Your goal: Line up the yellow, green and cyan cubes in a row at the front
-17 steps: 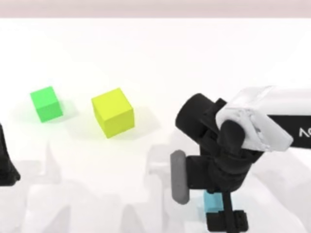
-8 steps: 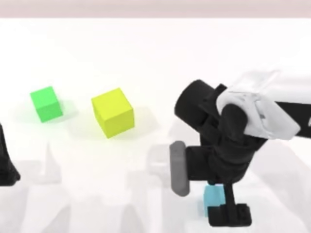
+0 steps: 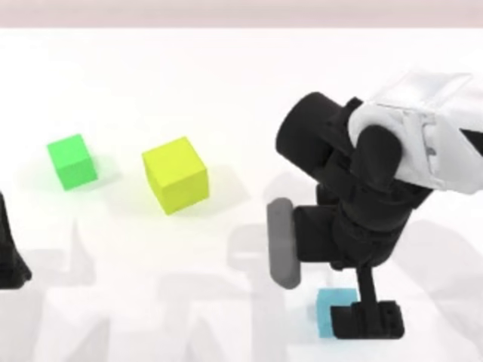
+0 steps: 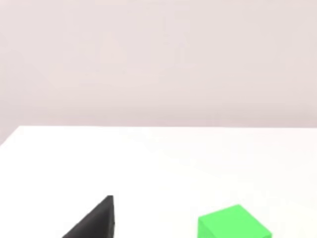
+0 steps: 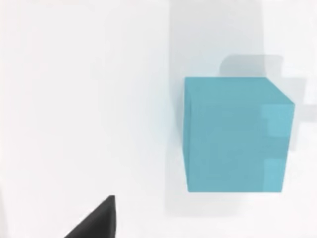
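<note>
The cyan cube [image 3: 330, 311] rests on the table near the front, right of centre, and fills much of the right wrist view [image 5: 235, 134]. My right gripper [image 3: 326, 290] hovers over it, open and apart from the cube; one dark fingertip [image 5: 99, 220] shows beside the cube. The large yellow cube [image 3: 175, 174] sits mid-table, left of centre. Farther left stands the green cube [image 3: 72, 161], which also shows in the left wrist view [image 4: 233, 222]. My left arm [image 3: 7, 260] is parked at the left edge, with one fingertip [image 4: 96, 223] in sight.
The white table [image 3: 226, 90] runs back to a pale wall [image 4: 158, 59]. The right arm's body [image 3: 355, 196] covers the table behind the cyan cube.
The right arm has lifted and drawn back and to the right. The cyan cube has stayed at the front. The other two cubes and the left arm have not moved.
</note>
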`<action>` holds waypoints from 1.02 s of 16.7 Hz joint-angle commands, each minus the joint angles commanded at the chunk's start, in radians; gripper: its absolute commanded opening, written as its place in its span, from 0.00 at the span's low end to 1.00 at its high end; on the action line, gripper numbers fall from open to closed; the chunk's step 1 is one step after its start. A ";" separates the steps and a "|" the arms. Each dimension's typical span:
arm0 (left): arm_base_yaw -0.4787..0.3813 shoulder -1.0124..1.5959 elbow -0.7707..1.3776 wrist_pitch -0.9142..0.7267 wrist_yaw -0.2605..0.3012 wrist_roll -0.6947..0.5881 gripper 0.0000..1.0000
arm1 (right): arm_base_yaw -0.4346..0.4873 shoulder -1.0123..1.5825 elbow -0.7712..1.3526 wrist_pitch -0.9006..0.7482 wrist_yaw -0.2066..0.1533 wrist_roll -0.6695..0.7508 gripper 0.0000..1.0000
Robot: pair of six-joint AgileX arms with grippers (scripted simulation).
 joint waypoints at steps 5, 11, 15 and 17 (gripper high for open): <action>-0.005 0.061 0.061 -0.044 0.003 0.037 1.00 | -0.029 -0.048 -0.039 0.045 -0.007 0.019 1.00; -0.020 0.466 0.448 -0.295 0.003 0.245 1.00 | -0.190 -0.379 -0.263 0.267 -0.034 0.148 1.00; -0.033 0.925 0.819 -0.538 0.000 0.438 1.00 | -0.341 -0.721 -0.497 0.462 -0.046 0.286 1.00; -0.040 1.169 1.005 -0.667 0.000 0.539 1.00 | -0.425 -0.906 -0.637 0.568 -0.047 0.369 1.00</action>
